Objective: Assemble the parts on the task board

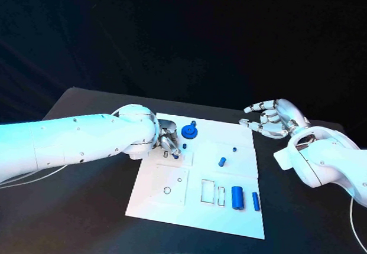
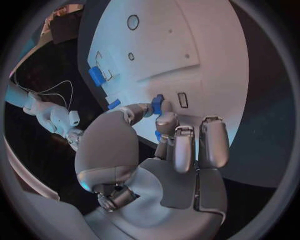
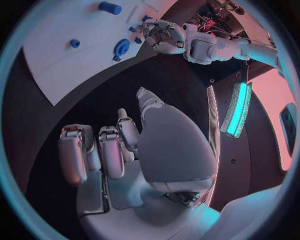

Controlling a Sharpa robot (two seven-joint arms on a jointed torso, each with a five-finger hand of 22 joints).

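Left hand (image 2: pixel 164 131) pinches a small blue peg (image 2: pixel 157 104), seemingly rigid, light, slippery; grip its sides. Right hand (image 1: pixel 272 118) hovers, fingers apart.

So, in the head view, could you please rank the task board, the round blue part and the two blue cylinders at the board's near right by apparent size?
1. Task board
2. Round blue part
3. Thick cylinder
4. Thin cylinder
The round part and thick cylinder look close.
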